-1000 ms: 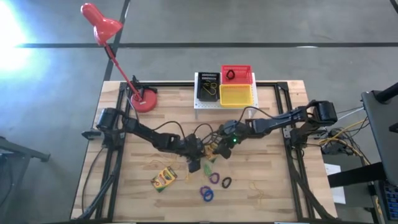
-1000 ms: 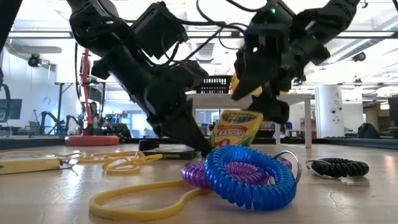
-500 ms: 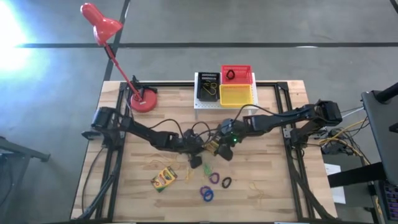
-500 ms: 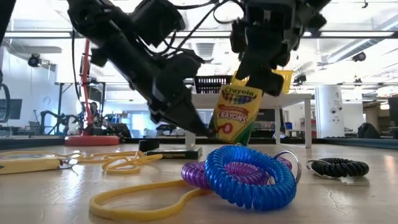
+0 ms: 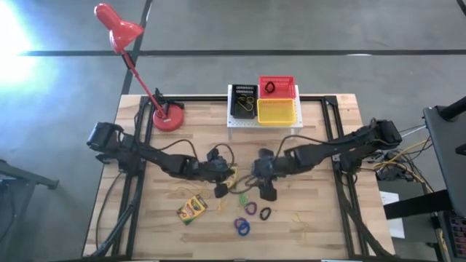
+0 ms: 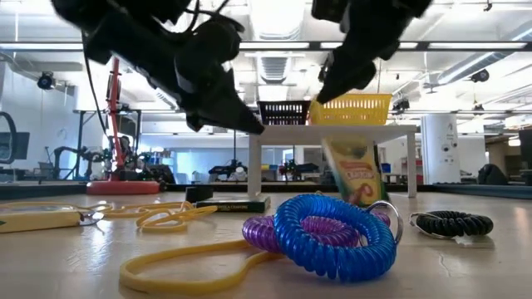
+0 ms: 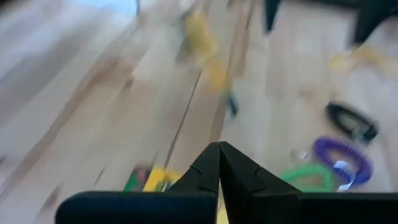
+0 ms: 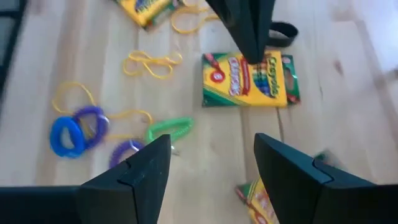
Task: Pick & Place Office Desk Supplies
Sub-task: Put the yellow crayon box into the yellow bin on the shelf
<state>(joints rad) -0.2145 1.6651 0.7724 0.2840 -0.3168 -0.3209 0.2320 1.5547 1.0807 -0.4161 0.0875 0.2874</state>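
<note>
Low view: blue coil ring front and center on the wooden tabletop, touching a purple coil ring at its 9 o'clock. Yellow rubber band loops at 8 o'clock. Black coil ring lies apart at 3 o'clock. Crayon box stands tilted just behind the blue ring, at 12 o'clock. Left gripper hangs at 11 o'clock, tips together, holding nothing. Right gripper is above the box, apart from it.
</note>
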